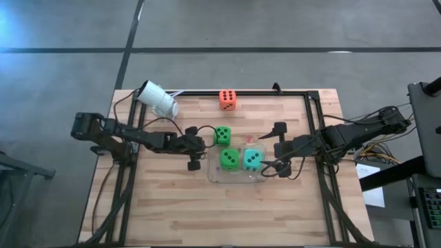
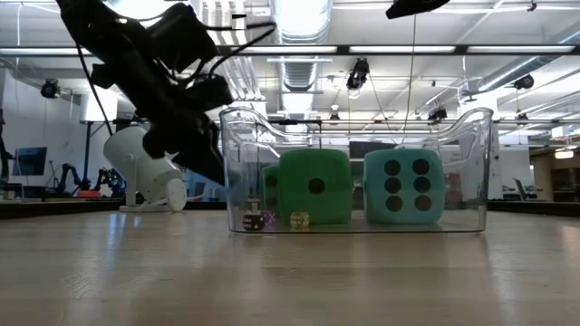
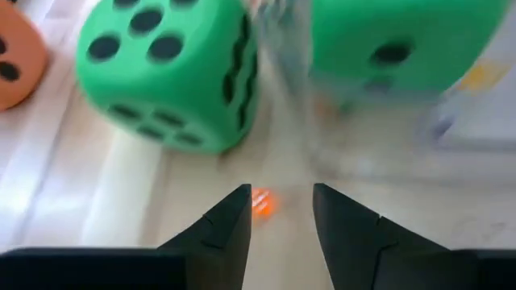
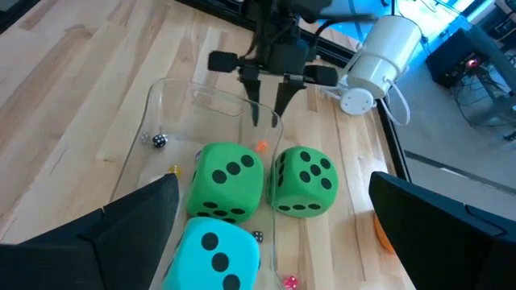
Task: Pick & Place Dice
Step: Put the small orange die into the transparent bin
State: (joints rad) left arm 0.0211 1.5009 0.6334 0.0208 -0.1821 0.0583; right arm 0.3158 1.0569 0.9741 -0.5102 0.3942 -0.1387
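A clear container (image 1: 215, 176) holds a green die (image 1: 229, 159) and a teal die (image 1: 252, 159), both resting on its floor. Another green die (image 1: 222, 135) sits on the table just beyond the container's far wall, and an orange die (image 1: 228, 100) lies near the far edge. A tiny orange die (image 3: 260, 201) lies on the table by the container's far left corner. My left gripper (image 3: 278, 201) slants down just above it, narrowly open, touching nothing that I can see. My right gripper (image 1: 274, 148) hangs wide open above the container's right end.
A white cylindrical camera (image 1: 158, 98) lies at the far left with its cable. Several tiny dice (image 4: 159, 140) lie inside the container. A black frame rail (image 1: 313, 117) runs along the far and right sides. Bare wood stretches along the near side.
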